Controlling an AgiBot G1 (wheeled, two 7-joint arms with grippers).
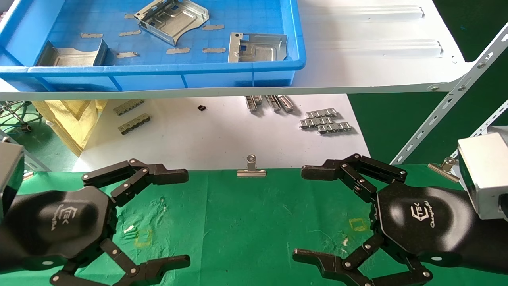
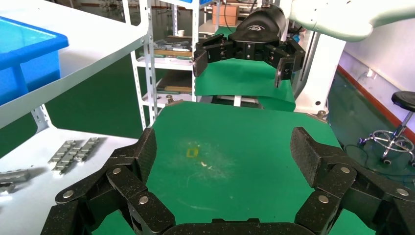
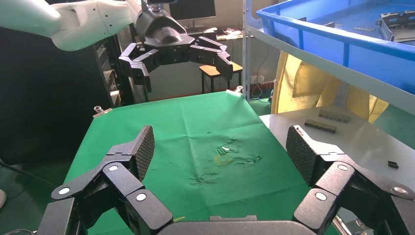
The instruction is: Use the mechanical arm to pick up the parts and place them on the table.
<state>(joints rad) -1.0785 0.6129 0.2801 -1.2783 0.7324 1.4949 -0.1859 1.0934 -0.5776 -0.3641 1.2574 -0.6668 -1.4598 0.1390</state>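
Three shiny silver parts lie in the blue tray [image 1: 238, 73] on the upper shelf: one at its left [image 1: 73, 55], one at the back middle [image 1: 171, 19], one at its right [image 1: 257, 47]. My left gripper [image 1: 183, 217] is open and empty over the left of the green table [image 1: 246, 222]. My right gripper [image 1: 303, 214] is open and empty over the table's right. In the left wrist view my left gripper [image 2: 222, 154] hangs above bare green cloth, with the right gripper [image 2: 242, 61] opposite. In the right wrist view my right gripper [image 3: 220, 147] is likewise over bare cloth.
The white shelf board [image 1: 377, 51] overhangs a lower white surface [image 1: 214, 131] holding grey ridged connector strips [image 1: 325, 121]. Silver binder clips [image 1: 251, 169] pin the cloth's far edge. Slanted white shelf struts [image 1: 448, 103] stand at the right. Yellow bag [image 1: 71, 115] at the left.
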